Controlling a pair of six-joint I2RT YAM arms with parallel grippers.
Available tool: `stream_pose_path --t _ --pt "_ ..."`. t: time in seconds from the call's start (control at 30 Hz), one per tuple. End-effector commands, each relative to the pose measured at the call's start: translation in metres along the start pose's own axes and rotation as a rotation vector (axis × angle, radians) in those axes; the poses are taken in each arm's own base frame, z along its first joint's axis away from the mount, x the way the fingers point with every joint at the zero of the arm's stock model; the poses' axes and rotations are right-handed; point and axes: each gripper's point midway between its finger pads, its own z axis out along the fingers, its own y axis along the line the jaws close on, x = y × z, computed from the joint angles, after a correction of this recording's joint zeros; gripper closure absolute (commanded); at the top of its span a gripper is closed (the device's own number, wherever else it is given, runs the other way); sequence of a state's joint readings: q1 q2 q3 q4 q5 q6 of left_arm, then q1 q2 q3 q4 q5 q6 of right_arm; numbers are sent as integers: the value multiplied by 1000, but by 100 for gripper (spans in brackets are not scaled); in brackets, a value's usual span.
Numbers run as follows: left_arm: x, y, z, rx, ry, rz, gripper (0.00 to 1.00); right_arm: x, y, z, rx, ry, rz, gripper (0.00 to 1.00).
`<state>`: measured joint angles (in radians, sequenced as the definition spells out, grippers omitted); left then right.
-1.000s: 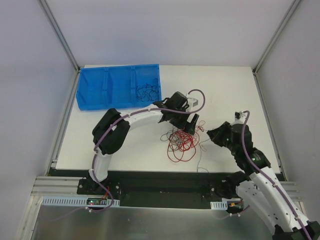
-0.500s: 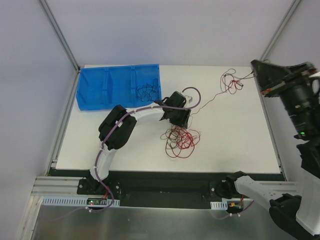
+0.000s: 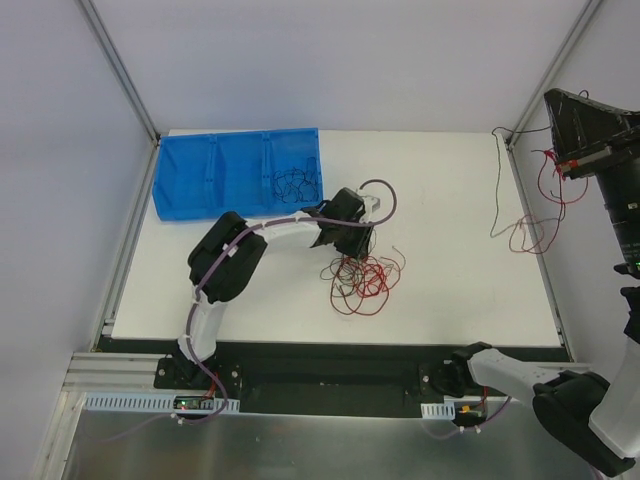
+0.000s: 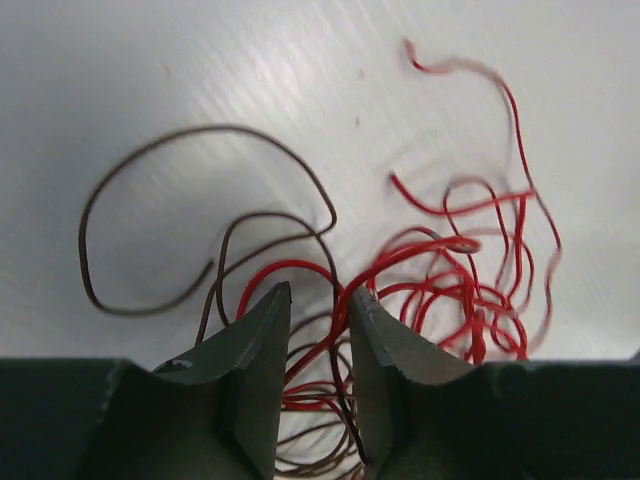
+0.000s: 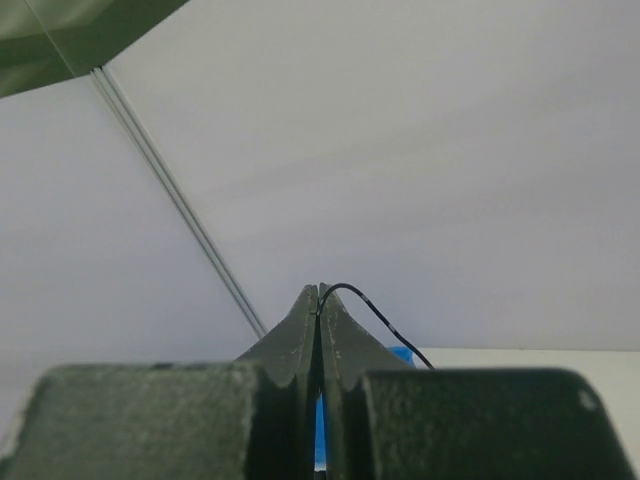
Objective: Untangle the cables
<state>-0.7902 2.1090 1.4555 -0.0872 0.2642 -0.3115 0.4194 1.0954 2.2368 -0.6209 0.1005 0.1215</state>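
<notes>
Smooth, faintly sheened white on the counter [image 3: 450, 290], slick plastic-looking coating on the thin red and dark cables [image 3: 362, 280], matt, slightly rough grey-green on the fingers [image 4: 250, 350], smooth blue plastic for the bin [image 3: 215, 170].

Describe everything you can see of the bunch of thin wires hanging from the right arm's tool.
The bunch of thin wires hangs in the air over the white table's right edge. It looks flexible: loose red loops and one long dark strand dropping beside them. The right tool is shut on a black end, which curves out of its tips. Whether the lowest loops touch the table is unclear.
</notes>
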Motion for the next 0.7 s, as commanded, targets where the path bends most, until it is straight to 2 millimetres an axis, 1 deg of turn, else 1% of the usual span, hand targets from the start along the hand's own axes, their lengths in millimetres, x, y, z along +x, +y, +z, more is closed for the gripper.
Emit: stream_pose_path --t 0.0,0.03,0.1,0.13,0.17,0.2,0.27,0.37,0.43,0.47,0.53,0.67 --pt "-22 -45 -68 179 -100 97 64 14 -11 0 21 26 -76 99" --pt "-32 -62 -88 240 -148 134 55 25 -15 1 27 54 -83 99" --pt "-51 -91 -128 340 -244 209 40 38 -19 -5 21 79 -90 99" --pt "-58 -106 -147 394 -281 246 35 47 -20 -6 16 99 -89 99" --pt "-64 -118 -166 430 -319 279 31 52 -20 -9 7 106 -87 99" --pt "-71 -129 -184 465 -357 305 29 59 -21 -10 -1 122 -80 99" --pt "-81 -144 -211 507 -420 348 30 72 -18 -15 -32 150 -63 99" --pt "-91 -159 -245 548 -520 397 44 97 -7 -20 -127 222 -38 99" --pt "-91 -167 -262 584 -581 420 47 114 -1 -24 -180 273 -27 99" --pt "-88 -169 -265 605 -599 417 47 129 -2 -24 -195 311 -20 99" --pt "-85 -180 -282 673 -658 432 46 147 -1 -27 -228 355 2 99" --pt "-76 -197 -298 801 -687 440 35 180 -4 -29 -247 423 52 100"
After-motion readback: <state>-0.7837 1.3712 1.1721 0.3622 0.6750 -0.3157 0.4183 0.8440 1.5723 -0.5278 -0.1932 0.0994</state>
